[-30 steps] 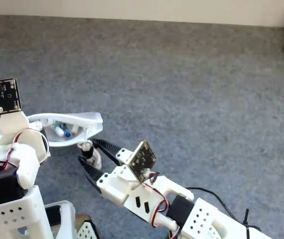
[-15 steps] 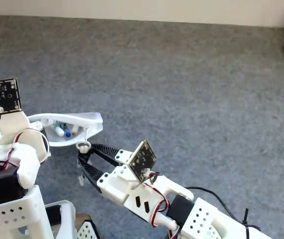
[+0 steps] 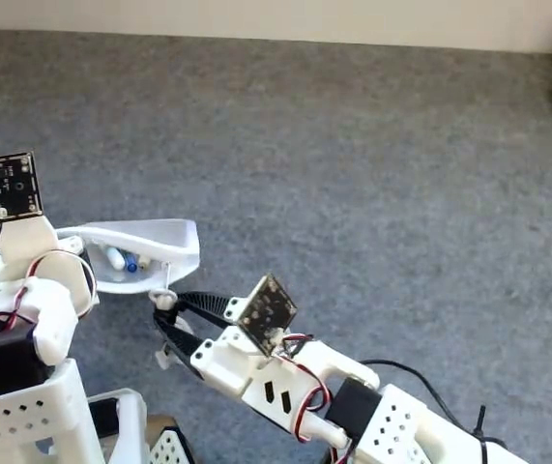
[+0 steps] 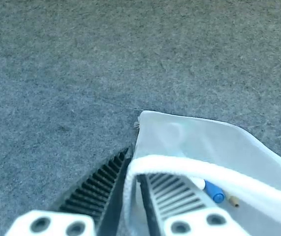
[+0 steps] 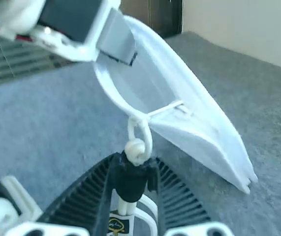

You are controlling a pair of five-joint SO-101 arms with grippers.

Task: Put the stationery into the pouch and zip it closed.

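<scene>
Since the stationery [image 3: 121, 258] already lies inside the pouch [image 3: 169, 240], the step in hand reads as the zip closure, not loading.

Pouch: white, soft-walled, toward the near left corner of the grey tabletop [image 3: 372, 145], well apart from the far edge. Mouth open. A blue-capped pen [image 4: 213, 191] and a pale item beside it show through the opening. In the right wrist view the pointed end hangs above the tabletop and the mouth end is raised.

Left fingers [image 4: 98, 184]: closed on the pouch at the mouth end, with the white rim band pinched between them. Serves as the anchor.

Right fingers [image 5: 83, 196]: closed almost fully on the zip pull [image 5: 138, 147], a white cord loop with a knot and a dark sleeve below it. The sleeve is clamped between the fingers. The cord runs up to the pouch rim, near taut. Exact slider position on the track: cannot tell.

Judgement: zip not yet run, as the opening gapes along most of its length. The next move calls for the right arm to draw the pull along the rim, toward the left hold and in line with the track, while the left hold resists. A sideways tug would likely twist the light pouch or slip the cord.
</scene>
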